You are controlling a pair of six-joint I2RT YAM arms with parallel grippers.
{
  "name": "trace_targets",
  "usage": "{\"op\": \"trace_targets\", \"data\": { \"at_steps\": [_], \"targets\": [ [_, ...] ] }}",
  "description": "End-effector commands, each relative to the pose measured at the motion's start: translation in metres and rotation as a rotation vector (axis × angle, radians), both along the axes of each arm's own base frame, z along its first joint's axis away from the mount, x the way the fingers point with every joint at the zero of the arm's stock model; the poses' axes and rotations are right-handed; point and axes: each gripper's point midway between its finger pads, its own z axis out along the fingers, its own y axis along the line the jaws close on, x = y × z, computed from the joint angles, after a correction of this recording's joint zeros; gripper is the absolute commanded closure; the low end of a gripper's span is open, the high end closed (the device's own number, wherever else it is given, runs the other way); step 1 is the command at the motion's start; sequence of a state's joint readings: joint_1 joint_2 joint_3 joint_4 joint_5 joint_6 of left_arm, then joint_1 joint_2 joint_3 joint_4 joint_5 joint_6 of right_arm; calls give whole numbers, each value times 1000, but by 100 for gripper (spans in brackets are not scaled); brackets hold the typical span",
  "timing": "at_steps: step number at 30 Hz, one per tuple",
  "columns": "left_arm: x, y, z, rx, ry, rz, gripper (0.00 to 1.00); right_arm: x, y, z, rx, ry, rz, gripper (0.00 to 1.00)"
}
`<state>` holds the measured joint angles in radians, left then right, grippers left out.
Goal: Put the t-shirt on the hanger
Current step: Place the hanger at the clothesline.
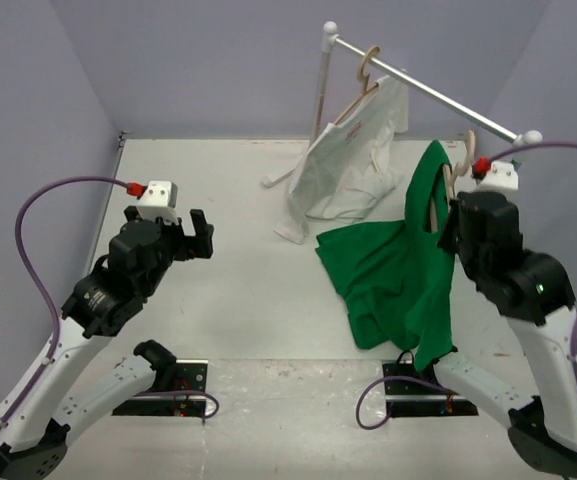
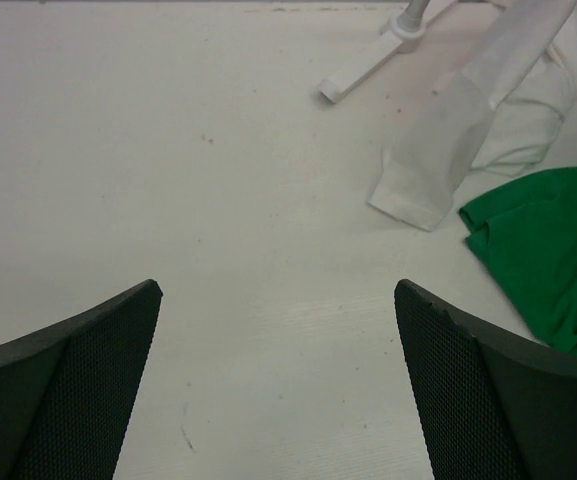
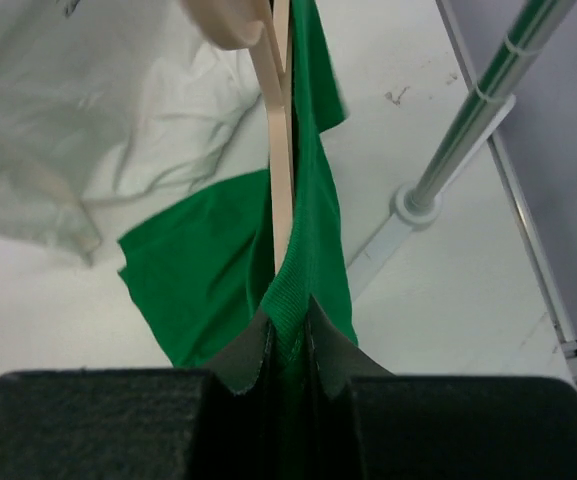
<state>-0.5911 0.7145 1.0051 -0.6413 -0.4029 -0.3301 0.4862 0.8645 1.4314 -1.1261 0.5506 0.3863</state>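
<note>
The green t-shirt (image 1: pixel 393 270) lies half on the table, and one part is lifted up to my right gripper (image 1: pixel 450 215). In the right wrist view the right gripper (image 3: pixel 290 325) is shut on the ribbed collar of the t-shirt (image 3: pixel 313 230). The pale wooden hanger (image 3: pixel 282 170) runs just beside the held fabric, inside the green cloth. From above, only the hanger's top (image 1: pixel 467 145) shows by the collar. My left gripper (image 1: pixel 200 240) hovers open over bare table at the left. In its own view the left gripper (image 2: pixel 276 292) holds nothing, with the t-shirt's edge (image 2: pixel 553 250) at the right.
A white garment (image 1: pixel 353 160) hangs on a second wooden hanger (image 1: pixel 368 65) from the metal rail (image 1: pixel 428 90) at the back right, its hem resting on the table (image 2: pixel 448 150). The rack's white foot (image 2: pixel 368 70) and post base (image 3: pixel 415 200) stand on the table. Purple walls enclose the table.
</note>
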Motion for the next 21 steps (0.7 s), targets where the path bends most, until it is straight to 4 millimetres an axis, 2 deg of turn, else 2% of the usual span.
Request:
{"op": "trace_targets", "data": {
  "at_steps": [1,2,4,5,8,11,13,17,21],
  "targets": [
    [-11,7,-12,17,2,-12,0,76,18,61,272,-194,-143,100],
    [-11,5,-11,11,-2,-19,0,77,19,62,294,-199,-150,100],
    [-19,8,-10,8,-29,-39,0,93,27,77,356,-269,-144,100],
    [-22,10,-10,12,-32,-44,0,99,24,77,359,-280,-179,100],
    [-30,12,-4,15,-42,-65,0,116,10,70,306,-264,-301,100],
    [-45,-4,1,13,-58,-211,0,135,4,54,270,-231,-387,100],
    [-52,-12,6,7,-98,-286,0,143,3,52,269,-229,-410,100],
    [-51,-13,6,11,-107,-293,0,164,5,41,273,-183,-398,100],
    [-46,-17,6,2,-118,-294,0,168,4,18,290,-155,-441,100]
  ]
}}
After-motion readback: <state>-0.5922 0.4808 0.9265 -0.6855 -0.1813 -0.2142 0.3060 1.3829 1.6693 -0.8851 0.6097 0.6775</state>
